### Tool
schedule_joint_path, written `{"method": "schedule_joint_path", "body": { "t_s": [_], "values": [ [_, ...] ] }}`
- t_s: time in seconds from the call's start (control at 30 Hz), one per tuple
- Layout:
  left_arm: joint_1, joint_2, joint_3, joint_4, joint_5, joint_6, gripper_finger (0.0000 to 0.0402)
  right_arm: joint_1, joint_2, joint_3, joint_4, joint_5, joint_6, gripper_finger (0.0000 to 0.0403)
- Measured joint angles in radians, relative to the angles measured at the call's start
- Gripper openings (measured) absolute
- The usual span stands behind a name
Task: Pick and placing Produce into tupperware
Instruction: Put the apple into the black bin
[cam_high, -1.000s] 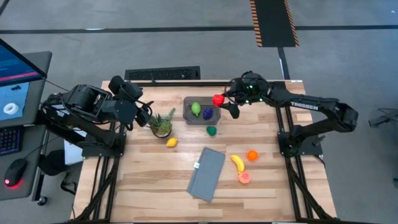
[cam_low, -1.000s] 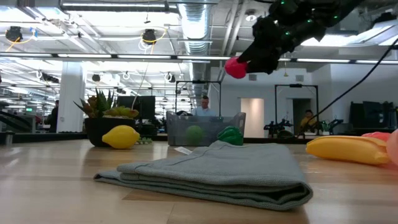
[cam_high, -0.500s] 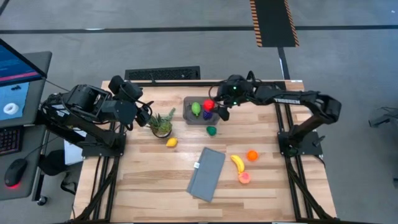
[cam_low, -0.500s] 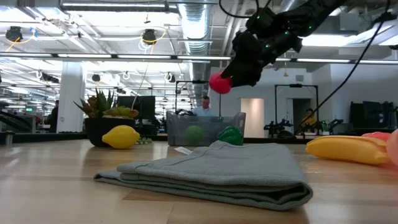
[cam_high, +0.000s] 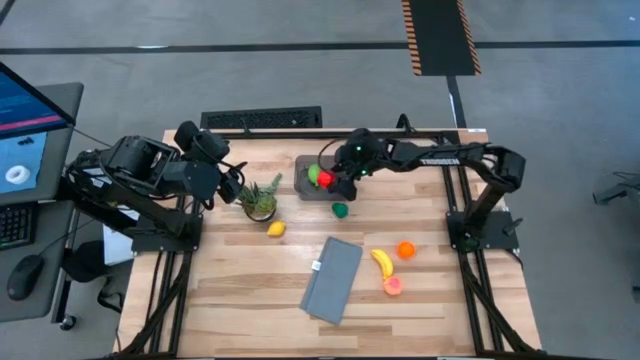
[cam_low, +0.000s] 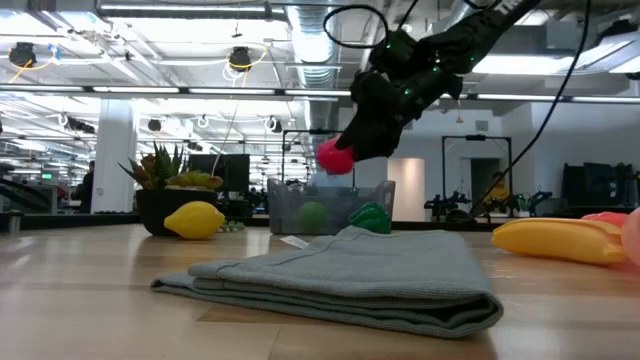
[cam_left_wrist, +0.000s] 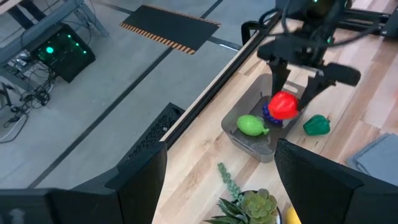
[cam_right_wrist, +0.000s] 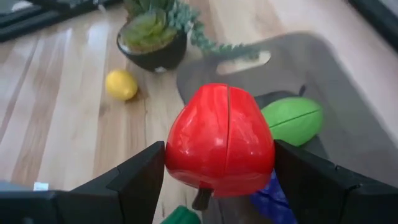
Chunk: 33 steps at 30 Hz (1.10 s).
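One red fruit (cam_right_wrist: 219, 140) sits clamped in the right gripper (cam_high: 333, 182), above the tupperware (cam_high: 305, 188).

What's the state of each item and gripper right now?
right gripper: shut on red produce, above the tupperware
left gripper: open, empty, by the plant
tupperware: holds light green piece and purple piece
lemon, banana, orange piece, dark green piece: on the table

From overhead you look straight down on the whole table (cam_high: 250, 290). The low camera sits at tabletop height, facing the room. Each wrist camera looks past its own fingers; both share the tupperware (cam_left_wrist: 249, 138) and the red piece (cam_right_wrist: 219, 139).
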Motion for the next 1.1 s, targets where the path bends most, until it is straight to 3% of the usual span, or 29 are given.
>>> {"method": "schedule_joint_path", "body": {
  "t_s": [0.47,1.1],
  "values": [
    [0.0,0.0,0.0,0.0,0.0,0.0,0.0288,0.006,0.108,0.043,-0.027,0.003,0.004,0.0311],
    [0.0,0.0,0.0,0.0,-0.014,0.003,0.0288,0.018,0.107,0.043,-0.026,0.031,-0.006,0.0311]
  ]
}}
